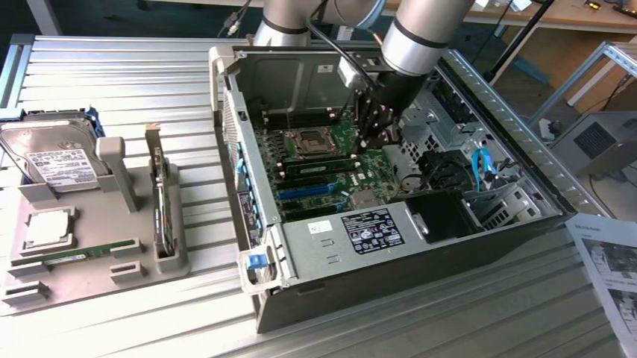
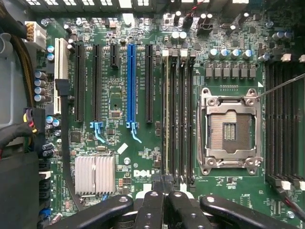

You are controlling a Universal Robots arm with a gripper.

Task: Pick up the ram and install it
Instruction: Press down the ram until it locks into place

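Observation:
Edge-on in one of the black memory slots (image 2: 183, 119) stands a thin green ram (image 2: 167, 119), beside the empty processor socket (image 2: 231, 129). In the exterior view this ram (image 1: 321, 166) shows as a green strip on the motherboard inside the open case (image 1: 329, 239). My gripper (image 1: 371, 143) reaches into the case just over one end of those slots. Its black fingers (image 2: 147, 210) are shut together, in line with the ram's end, and I cannot tell whether they touch it. Another green stick (image 1: 74, 255) lies on the grey tray (image 1: 89, 283) at the exterior view's left.
The tray also carries a hard drive (image 1: 55, 160), a square silver chip (image 1: 48, 227) and an upright expansion card (image 1: 159, 201). Case walls, cables and a blue cable (image 1: 482, 168) crowd the arm. A silver heat sink (image 2: 94, 174) and a blue card slot (image 2: 131, 81) lie nearby. A paper sheet (image 1: 612, 261) lies at the right.

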